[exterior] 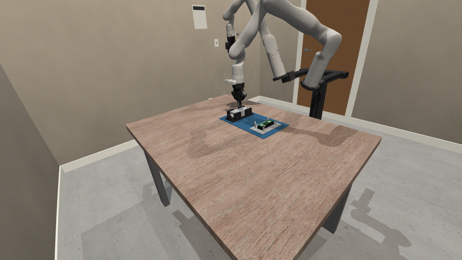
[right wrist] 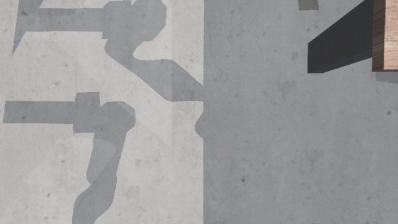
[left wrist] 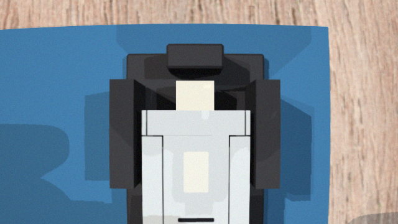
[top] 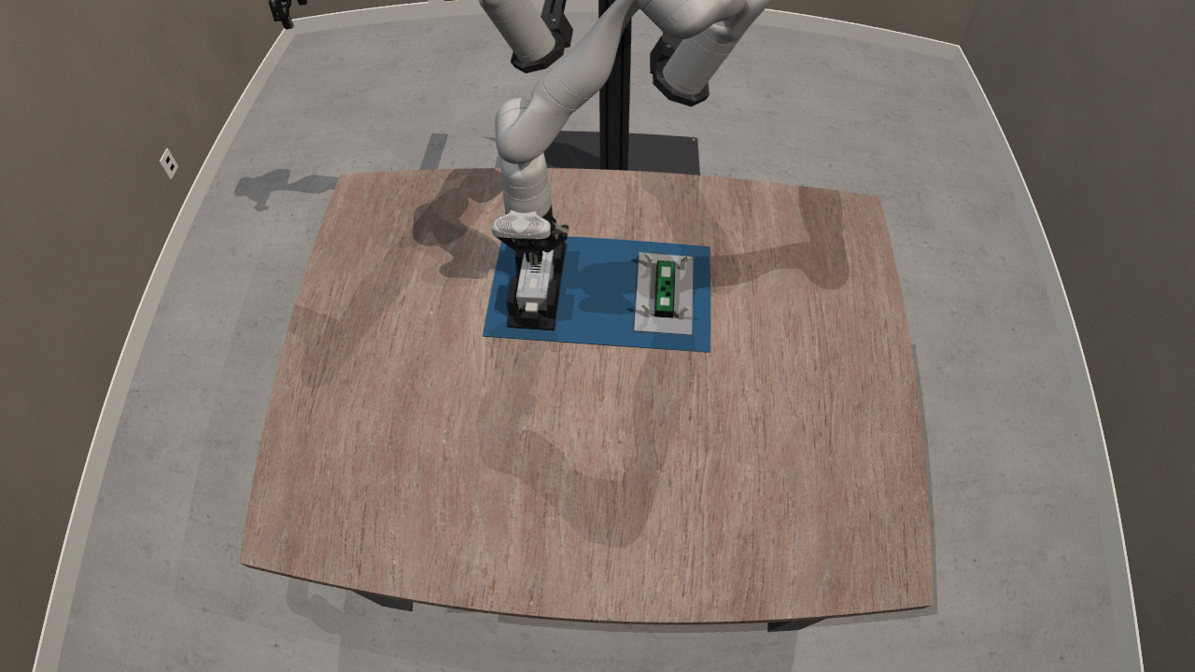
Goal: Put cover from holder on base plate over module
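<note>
- My left gripper (top: pixel 533 257) (exterior: pixel 239 105) is fully closed, nothing gripped, fingertips at one end of the cover; contact cannot be determined.
- Cover (top: pixel 533 287) (exterior: pixel 240 109) (left wrist: pixel 196 143): seated in its black holder (top: pixel 532 322) (exterior: pixel 238 115) (left wrist: pixel 122 134); plain cream rectangle on top.
- Module (top: pixel 665 287) (exterior: pixel 265 124): uncovered, on the base plate (top: pixel 643 323) (exterior: pixel 271 128).
- My right gripper (top: pixel 286 22) (exterior: pixel 228 47): wide open, holding nothing, away from the tabletop (top: pixel 584 434) (exterior: pixel 252 171) (left wrist: pixel 360 124) (right wrist: pixel 392 37).

The cover (top: pixel 534 286) (exterior: pixel 237 111) (left wrist: pixel 196 174) is pale grey with thin dark lines and cream patches; its holder (top: pixel 532 322) (exterior: pixel 229 118) (left wrist: pixel 122 134) is black. The mat (top: pixel 597 321) (exterior: pixel 243 124) (left wrist: pixel 62 62) is blue, the module (top: pixel 665 280) (exterior: pixel 265 124) green and black with white squares, the counter (top: pixel 584 468) (exterior: pixel 258 168) (left wrist: pixel 362 124) (right wrist: pixel 392 34) pinkish-brown with streaky woodgrain.
</note>
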Controlling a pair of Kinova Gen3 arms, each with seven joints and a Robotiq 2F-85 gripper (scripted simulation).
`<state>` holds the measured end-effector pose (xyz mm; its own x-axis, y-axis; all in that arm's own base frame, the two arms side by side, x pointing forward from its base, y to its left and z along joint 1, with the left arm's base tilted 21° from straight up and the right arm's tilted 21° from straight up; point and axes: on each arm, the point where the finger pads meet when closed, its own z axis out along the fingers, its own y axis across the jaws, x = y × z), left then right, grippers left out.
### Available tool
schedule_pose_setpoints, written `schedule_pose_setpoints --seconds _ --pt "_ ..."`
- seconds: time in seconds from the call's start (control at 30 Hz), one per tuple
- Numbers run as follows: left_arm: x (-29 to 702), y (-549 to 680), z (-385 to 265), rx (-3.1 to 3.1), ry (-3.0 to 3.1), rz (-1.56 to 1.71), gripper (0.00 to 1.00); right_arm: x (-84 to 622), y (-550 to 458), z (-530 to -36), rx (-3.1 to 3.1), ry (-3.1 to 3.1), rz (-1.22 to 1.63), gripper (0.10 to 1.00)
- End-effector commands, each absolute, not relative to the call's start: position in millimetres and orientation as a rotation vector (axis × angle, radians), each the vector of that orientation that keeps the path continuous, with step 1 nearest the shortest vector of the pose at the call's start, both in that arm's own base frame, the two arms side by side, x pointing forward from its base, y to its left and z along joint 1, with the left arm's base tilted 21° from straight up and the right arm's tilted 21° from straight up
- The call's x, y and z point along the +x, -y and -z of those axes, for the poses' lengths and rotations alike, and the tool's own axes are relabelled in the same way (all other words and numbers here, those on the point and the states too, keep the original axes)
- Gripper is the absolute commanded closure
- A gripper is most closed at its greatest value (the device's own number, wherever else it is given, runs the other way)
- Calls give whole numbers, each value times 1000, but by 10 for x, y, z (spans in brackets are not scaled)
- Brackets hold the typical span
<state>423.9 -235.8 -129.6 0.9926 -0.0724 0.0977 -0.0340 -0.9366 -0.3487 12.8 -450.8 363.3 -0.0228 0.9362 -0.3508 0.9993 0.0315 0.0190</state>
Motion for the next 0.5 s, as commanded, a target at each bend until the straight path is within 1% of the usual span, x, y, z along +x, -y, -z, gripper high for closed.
schedule_pose_setpoints --seconds 0.0,0.2,0.23,0.47 --pt "4245 2369 1286 -2784 -77 157 1000 126 4509 -3639 1987 -2043 341 100" --pt "4245 2369 1286 -2784 -77 157 1000 126 4509 -3639 1987 -2043 341 100" --pt "4245 2369 1286 -2784 -77 157 2 126 4509 -3639 1987 -2043 341 100" --pt "4245 2369 1286 -2784 -77 157 2 126 4509 -3639 1987 -2043 341 100"
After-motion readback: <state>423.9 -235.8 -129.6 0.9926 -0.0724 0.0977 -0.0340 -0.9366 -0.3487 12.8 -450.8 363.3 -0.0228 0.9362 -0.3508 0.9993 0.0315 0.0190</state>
